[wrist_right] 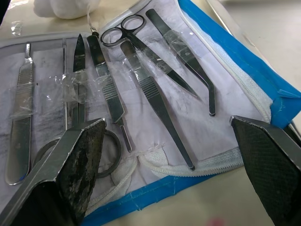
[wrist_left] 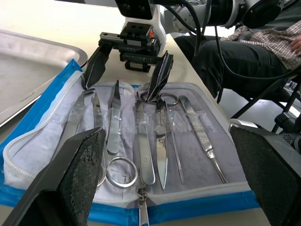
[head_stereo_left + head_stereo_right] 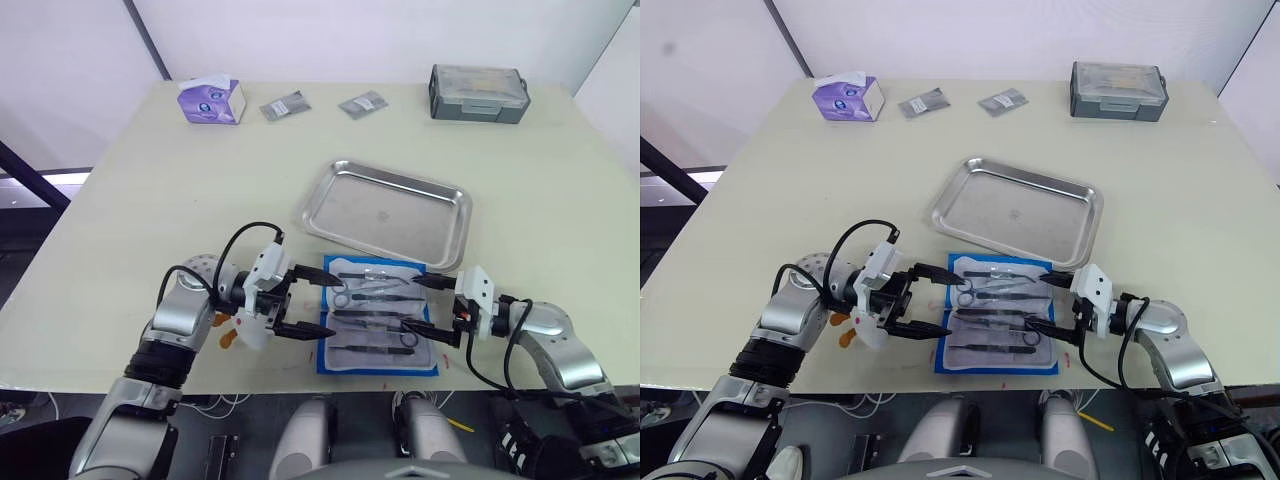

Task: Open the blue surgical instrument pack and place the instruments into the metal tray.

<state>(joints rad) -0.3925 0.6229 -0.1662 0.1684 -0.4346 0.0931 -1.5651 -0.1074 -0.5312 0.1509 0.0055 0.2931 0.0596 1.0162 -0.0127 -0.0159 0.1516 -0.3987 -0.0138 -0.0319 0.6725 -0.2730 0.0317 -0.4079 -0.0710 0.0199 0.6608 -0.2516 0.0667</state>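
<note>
Blue surgical instrument pack lying open, instruments strapped inside, empty metal tray just beyond

bright, even light from above; shadows on the table are soft. the tray gives mild glare. in the wrist views, near fingers blur.
</note>
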